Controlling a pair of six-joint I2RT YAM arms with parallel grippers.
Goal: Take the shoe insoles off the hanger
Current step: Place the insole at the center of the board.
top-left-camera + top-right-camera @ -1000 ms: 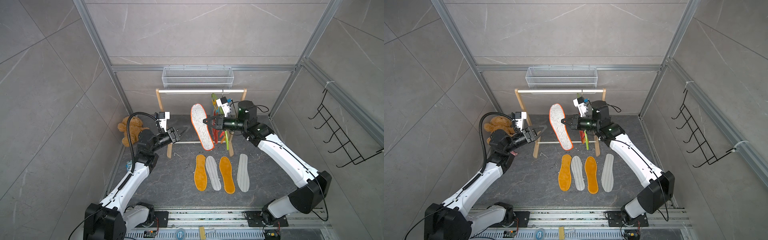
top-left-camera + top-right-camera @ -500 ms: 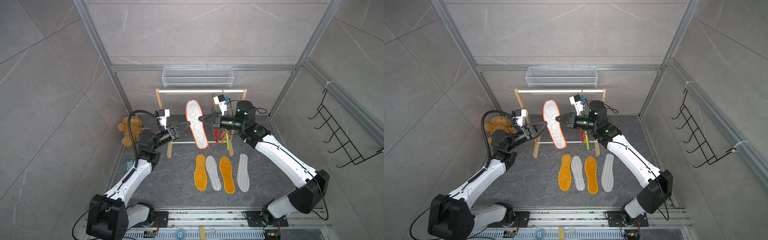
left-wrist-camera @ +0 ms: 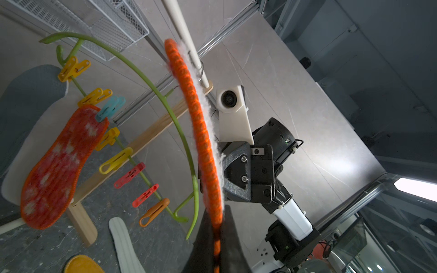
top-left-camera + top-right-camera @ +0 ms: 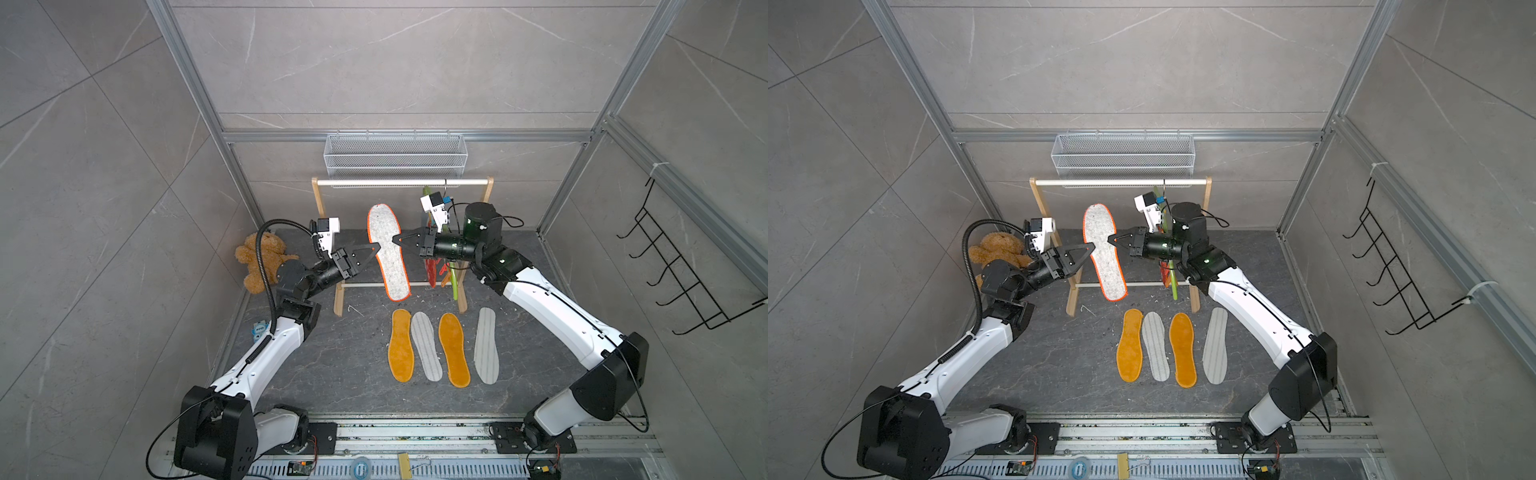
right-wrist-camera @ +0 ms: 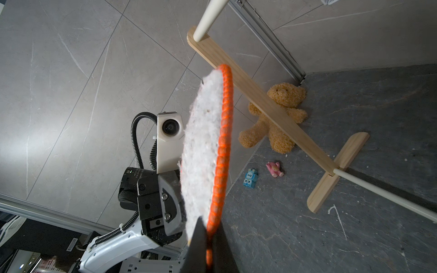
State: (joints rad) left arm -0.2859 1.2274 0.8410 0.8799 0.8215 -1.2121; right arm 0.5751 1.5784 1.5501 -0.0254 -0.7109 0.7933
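Note:
A grey felt insole with an orange rim (image 4: pixel 388 253) (image 4: pixel 1104 253) hangs in the air in front of the rail, off the hanger. My left gripper (image 4: pixel 376 249) (image 3: pixel 216 227) is shut on its left edge. My right gripper (image 4: pixel 395 240) (image 5: pixel 208 227) is shut on its right edge. The lime-green hanger (image 3: pixel 151 82) (image 4: pixel 454 282) hangs from the rail behind my right wrist. A teal clip holds a red-white mottled insole (image 3: pixel 56 165) on it, with a pale blue-grey one (image 3: pixel 28 94) behind. Two orange insoles (image 4: pixel 401 345) (image 4: pixel 454 349) and two striped ones (image 4: pixel 426 347) (image 4: pixel 486 345) lie on the floor.
The wooden rail frame (image 4: pixel 401 182) stands at the back under a wire basket (image 4: pixel 395 156). A teddy bear (image 4: pixel 262 262) and two small toys (image 5: pixel 250 178) (image 5: pixel 274 169) lie by the left wall. A black wire hook rack (image 4: pixel 681 270) hangs on the right wall.
My right gripper carried the orange-rimmed insole leftward, away from the hanger. My left gripper came up to its left edge and shut on it.

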